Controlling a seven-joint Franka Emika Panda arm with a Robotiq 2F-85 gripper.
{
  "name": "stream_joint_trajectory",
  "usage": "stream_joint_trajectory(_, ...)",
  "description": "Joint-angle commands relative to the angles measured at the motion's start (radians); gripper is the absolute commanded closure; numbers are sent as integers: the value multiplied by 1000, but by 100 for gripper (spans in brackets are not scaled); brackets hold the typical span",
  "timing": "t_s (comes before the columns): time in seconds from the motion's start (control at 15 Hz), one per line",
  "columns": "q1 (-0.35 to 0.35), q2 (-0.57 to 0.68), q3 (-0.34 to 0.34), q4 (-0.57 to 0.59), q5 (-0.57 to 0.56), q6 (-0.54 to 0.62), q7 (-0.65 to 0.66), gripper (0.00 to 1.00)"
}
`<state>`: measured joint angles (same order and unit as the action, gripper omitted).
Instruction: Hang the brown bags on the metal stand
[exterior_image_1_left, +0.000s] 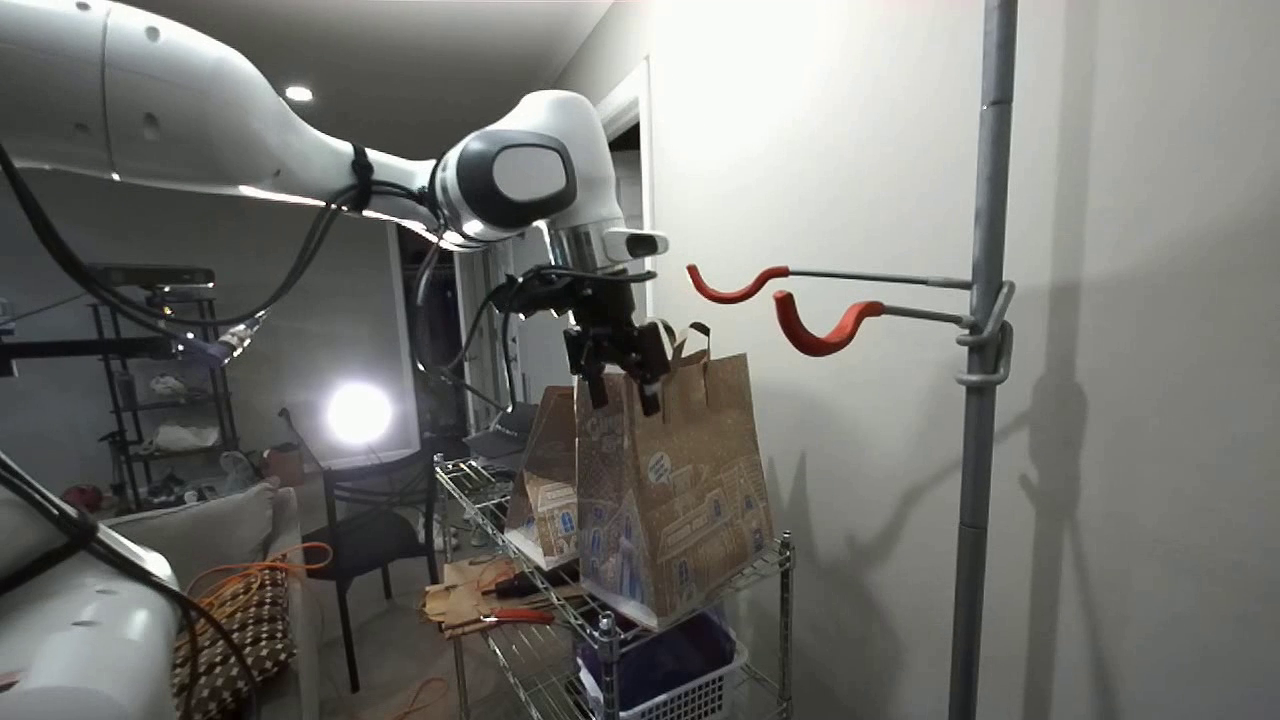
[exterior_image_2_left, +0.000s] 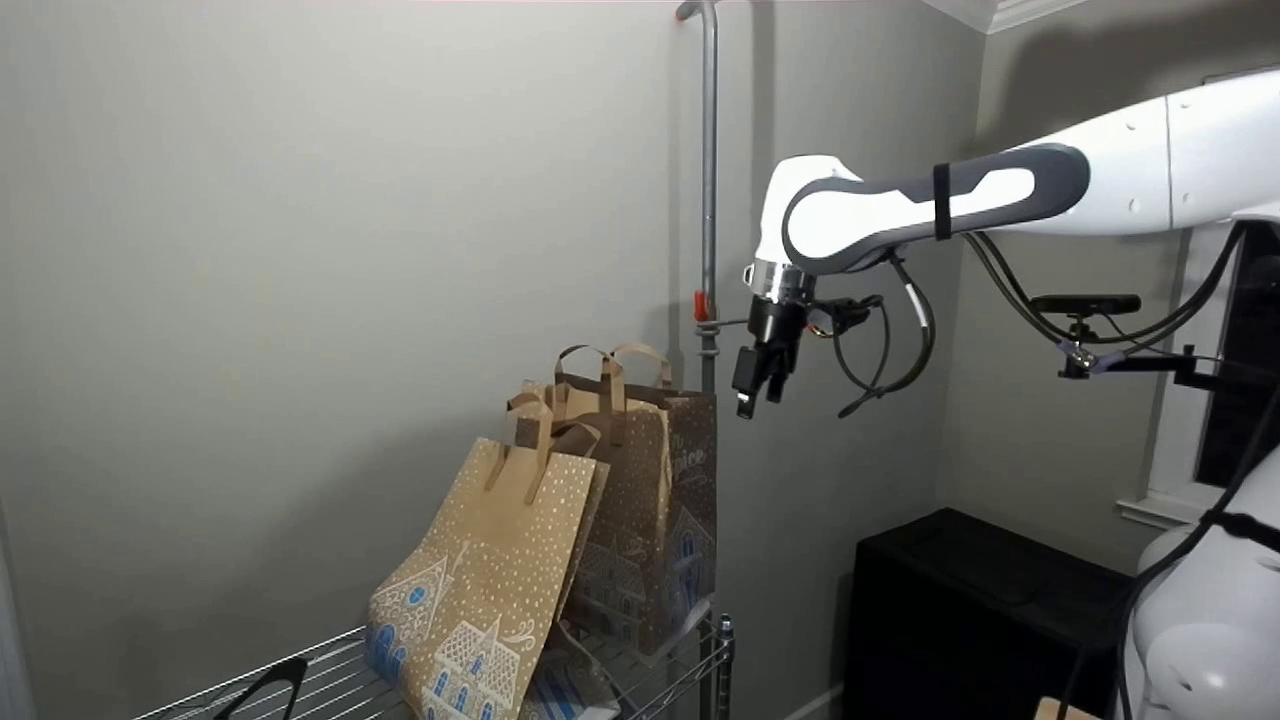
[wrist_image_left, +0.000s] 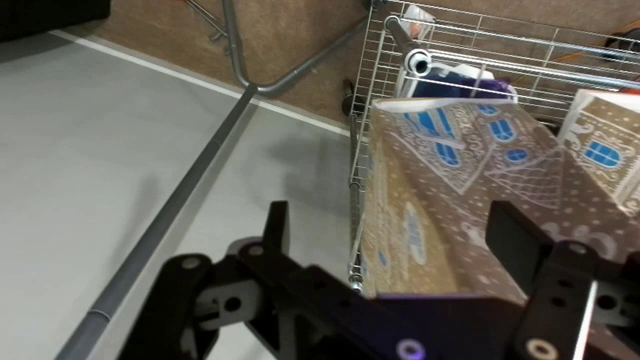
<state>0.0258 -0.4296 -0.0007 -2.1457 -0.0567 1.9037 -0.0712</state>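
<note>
Brown bags stand on the wire shelf. The nearer bag (exterior_image_1_left: 690, 480) stands upright with its paper handles raised; it also shows in an exterior view (exterior_image_2_left: 625, 530) and the wrist view (wrist_image_left: 430, 200). Another bag (exterior_image_2_left: 490, 570) leans beside it and is partly hidden in an exterior view (exterior_image_1_left: 550, 505). The metal stand (exterior_image_1_left: 985, 440) carries two bare orange-red hooks (exterior_image_1_left: 822, 338); its pole also shows in an exterior view (exterior_image_2_left: 709, 180) and the wrist view (wrist_image_left: 172, 210). My gripper (exterior_image_1_left: 625, 398) points down, open and empty, beside the nearer bag's top; it also shows elsewhere (exterior_image_2_left: 759, 398) (wrist_image_left: 392, 220).
The wire shelf rack (exterior_image_1_left: 786, 570) stands against the wall, with a white basket (exterior_image_1_left: 690, 700) on a lower shelf. A black cabinet (exterior_image_2_left: 980, 600) stands below the arm. A chair (exterior_image_1_left: 375, 540) and a sofa (exterior_image_1_left: 220, 530) are further back.
</note>
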Motion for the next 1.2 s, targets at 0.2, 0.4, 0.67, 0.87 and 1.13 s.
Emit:
stream_joint_trajectory(0.2,31,40,110,108,8,-76,181,0)
stream_joint_trajectory(0.4,50,119,148,205,-5,-41,189,0)
stream_joint_trajectory(0.67,40,311,192,448,-94,-16,171,0)
stream_joint_trajectory(0.87,71,440,193,616,-142,-45,162,0)
stream_joint_trajectory(1.13,111,552,181,767,-192,-87,152,0)
